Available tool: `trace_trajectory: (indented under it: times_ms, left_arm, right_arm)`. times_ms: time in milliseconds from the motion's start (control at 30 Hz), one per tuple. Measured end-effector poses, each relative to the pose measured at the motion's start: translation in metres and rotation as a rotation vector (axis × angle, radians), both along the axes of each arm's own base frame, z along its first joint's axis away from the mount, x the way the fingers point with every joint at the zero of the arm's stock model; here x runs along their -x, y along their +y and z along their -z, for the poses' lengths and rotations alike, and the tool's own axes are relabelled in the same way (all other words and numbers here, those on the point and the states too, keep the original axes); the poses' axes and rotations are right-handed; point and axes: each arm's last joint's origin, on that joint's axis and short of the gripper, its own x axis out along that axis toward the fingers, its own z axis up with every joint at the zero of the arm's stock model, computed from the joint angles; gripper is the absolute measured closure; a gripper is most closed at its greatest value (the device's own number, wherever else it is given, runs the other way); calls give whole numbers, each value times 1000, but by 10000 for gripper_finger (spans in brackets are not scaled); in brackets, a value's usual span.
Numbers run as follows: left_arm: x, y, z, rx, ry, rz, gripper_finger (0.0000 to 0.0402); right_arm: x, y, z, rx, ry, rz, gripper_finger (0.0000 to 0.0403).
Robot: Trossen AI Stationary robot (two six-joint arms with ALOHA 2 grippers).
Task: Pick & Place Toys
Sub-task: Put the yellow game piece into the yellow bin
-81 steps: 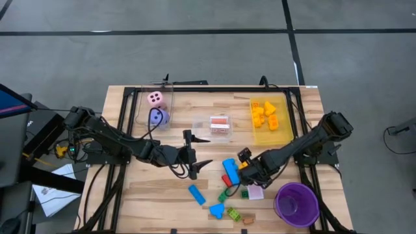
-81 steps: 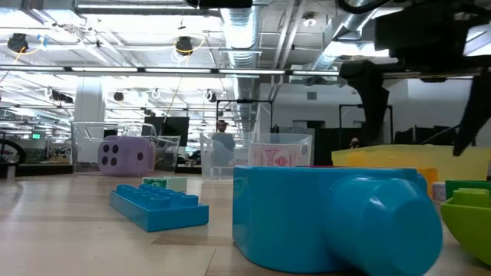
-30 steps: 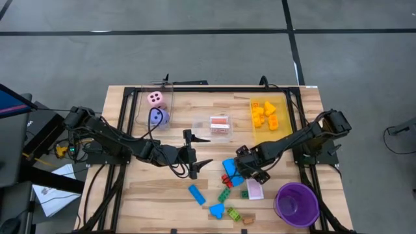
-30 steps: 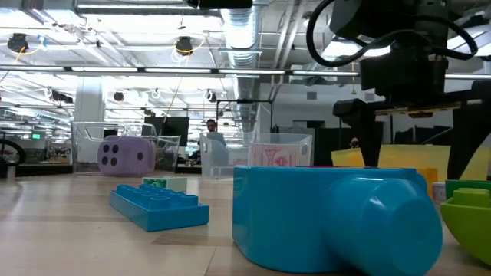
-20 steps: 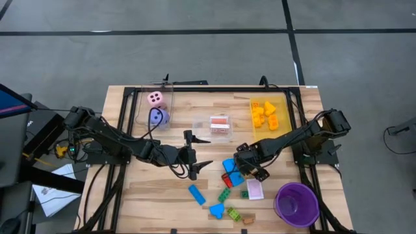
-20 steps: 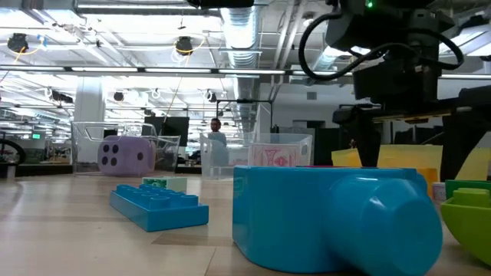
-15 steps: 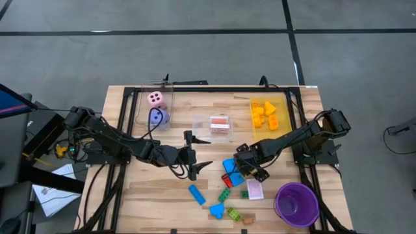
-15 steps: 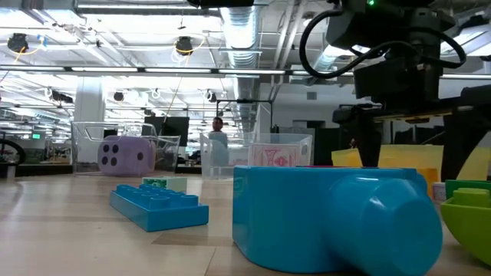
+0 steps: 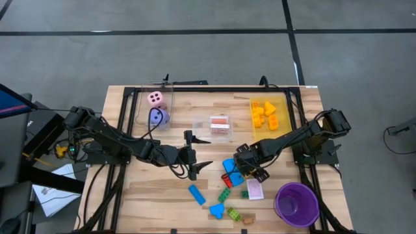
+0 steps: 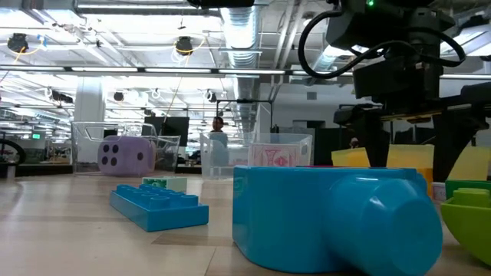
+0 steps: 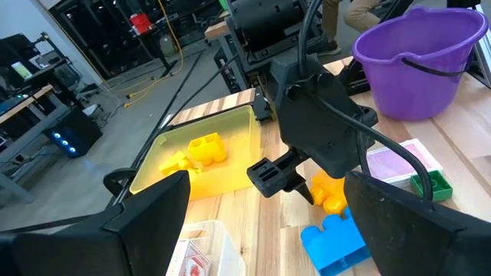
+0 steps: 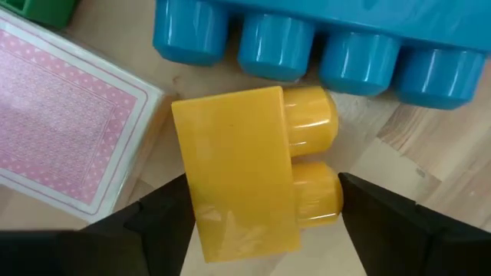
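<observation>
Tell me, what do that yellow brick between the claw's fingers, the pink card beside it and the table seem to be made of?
The yellow brick looks like moulded plastic: smooth, slightly glossy, with rounded studs. The pink card seems to be thin printed card or laminated paper, going by its flat white-bordered dotted pattern. The table appears to be pale wood, with visible grain and plank seams.

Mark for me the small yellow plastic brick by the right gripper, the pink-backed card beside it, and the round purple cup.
Small yellow plastic brick (image 12: 242,172), right wrist view: middle of its flat side.
Pink-backed card (image 12: 61,134), right wrist view: patterned back.
Round purple cup (image 9: 297,204), high view: inside floor.
</observation>
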Motion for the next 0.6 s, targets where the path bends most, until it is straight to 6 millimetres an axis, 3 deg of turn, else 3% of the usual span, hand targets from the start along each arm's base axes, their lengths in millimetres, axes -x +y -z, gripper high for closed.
trace_trajectory:
  times_ms: [367, 600]
  left_arm:
    - [0, 0, 0, 0, 0, -1, 60]
    - [0, 0, 0, -1, 0, -3, 60]
  right_arm:
    - [8, -2, -2, 20, 97, 51, 120]
    - [3, -1, -16, 21, 122, 105, 121]
